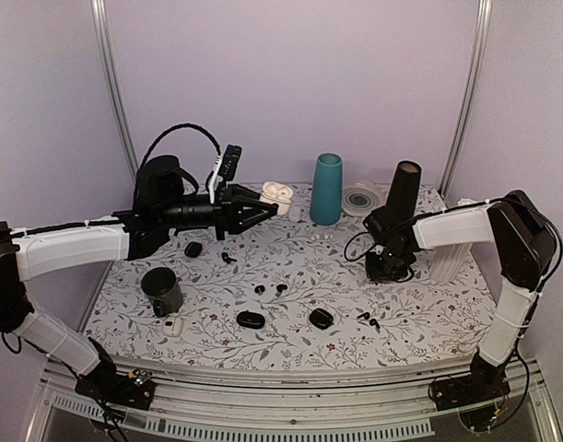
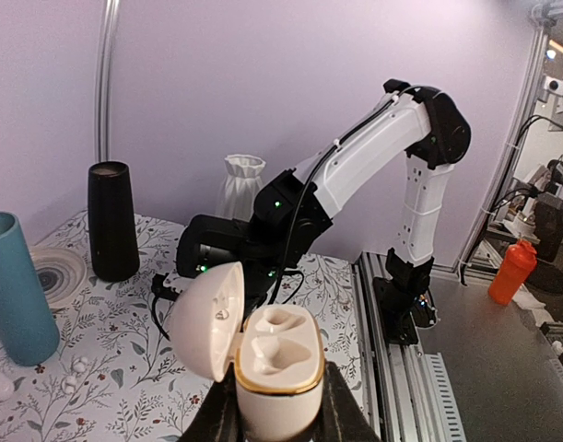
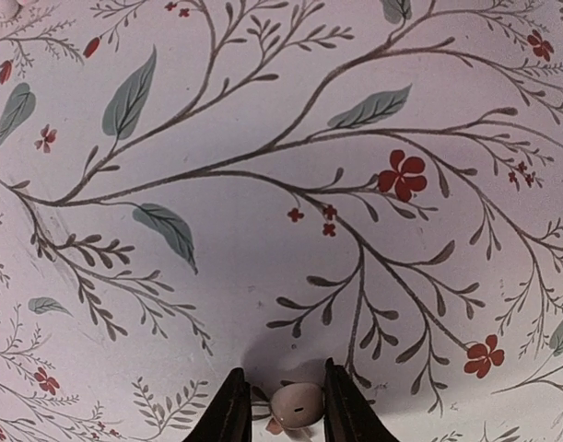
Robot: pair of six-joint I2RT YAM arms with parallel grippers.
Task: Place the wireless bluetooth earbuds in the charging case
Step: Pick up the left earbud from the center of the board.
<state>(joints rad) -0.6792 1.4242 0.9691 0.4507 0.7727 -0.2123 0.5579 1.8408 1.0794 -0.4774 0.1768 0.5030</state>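
My left gripper (image 1: 263,210) is shut on an open cream charging case (image 2: 276,359) with a gold rim and holds it in the air over the back of the table, lid flipped up, both sockets empty. My right gripper (image 3: 279,405) is down at the tablecloth on the right (image 1: 389,270), jaws slightly open and closing round a small cream earbud (image 3: 296,403). Tiny black earbuds (image 1: 259,289) (image 1: 281,288) lie mid-table and more lie near the front right (image 1: 366,319). Black pebble cases (image 1: 250,319) (image 1: 321,319) lie at the front.
A teal cup (image 1: 326,189), a tall black cup (image 1: 403,189) and a round coaster (image 1: 362,198) stand at the back. A short black cup (image 1: 161,290) stands front left, a white vase (image 1: 447,250) at the right. Small white earbuds (image 2: 74,368) lie near the teal cup.
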